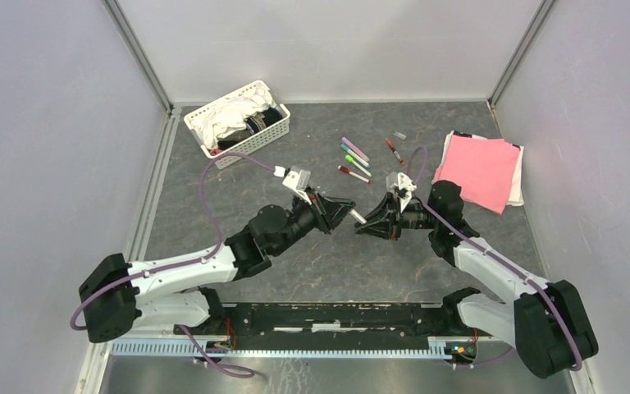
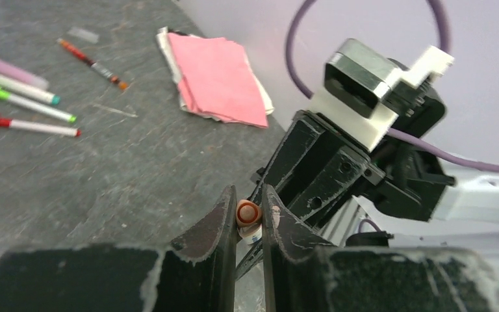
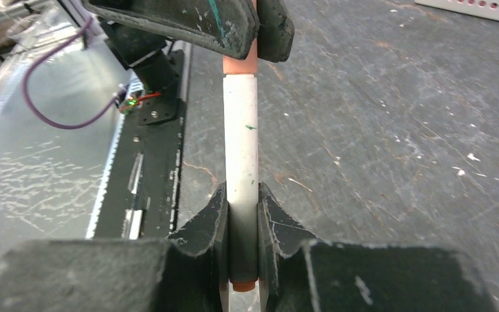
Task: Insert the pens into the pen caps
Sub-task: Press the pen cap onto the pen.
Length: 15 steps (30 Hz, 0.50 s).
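My left gripper [image 1: 344,212] is shut on an orange pen cap [image 2: 248,212]. My right gripper [image 1: 371,225] is shut on a white-barrelled pen [image 3: 241,140] with an orange end. The two grippers face each other above mid-table. The pen's far end sits in the orange cap [image 3: 240,64] between the left gripper's jaws. Further back on the table lie four more pens: purple [image 1: 354,148], teal, green and red [image 1: 353,173]. A brown-red pen [image 1: 394,153] lies to their right. They also show in the left wrist view [image 2: 26,123].
A pink cloth [image 1: 480,168] on a white one lies at the back right. A white basket [image 1: 256,141] of cloths stands at the back left. A small clear piece [image 1: 399,135] and a thin sliver [image 2: 114,110] lie near the pens. Grey walls enclose the table.
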Each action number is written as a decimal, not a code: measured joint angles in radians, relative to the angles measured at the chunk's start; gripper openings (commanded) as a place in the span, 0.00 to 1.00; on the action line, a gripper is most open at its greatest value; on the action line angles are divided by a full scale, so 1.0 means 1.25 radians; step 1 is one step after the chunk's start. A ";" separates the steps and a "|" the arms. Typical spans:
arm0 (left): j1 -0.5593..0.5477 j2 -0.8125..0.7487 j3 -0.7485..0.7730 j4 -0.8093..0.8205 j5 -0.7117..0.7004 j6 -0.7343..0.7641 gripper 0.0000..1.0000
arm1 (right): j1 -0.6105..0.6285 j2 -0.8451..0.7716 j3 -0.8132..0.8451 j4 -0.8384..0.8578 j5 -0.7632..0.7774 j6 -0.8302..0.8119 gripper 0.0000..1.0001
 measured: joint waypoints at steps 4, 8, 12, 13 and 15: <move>-0.017 0.017 0.054 -0.115 -0.089 -0.041 0.02 | 0.001 -0.001 0.020 -0.084 0.042 -0.084 0.00; -0.044 0.040 0.073 -0.153 -0.167 -0.070 0.02 | 0.002 0.000 0.013 -0.101 0.064 -0.102 0.00; -0.098 0.060 0.073 -0.142 -0.260 -0.071 0.02 | 0.005 0.002 -0.036 -0.015 0.054 -0.049 0.00; -0.105 0.064 0.070 -0.132 -0.271 -0.071 0.02 | 0.005 0.005 -0.053 0.022 0.051 -0.022 0.00; -0.116 0.069 0.039 -0.070 -0.278 -0.086 0.02 | 0.005 0.012 -0.089 0.117 0.043 0.045 0.00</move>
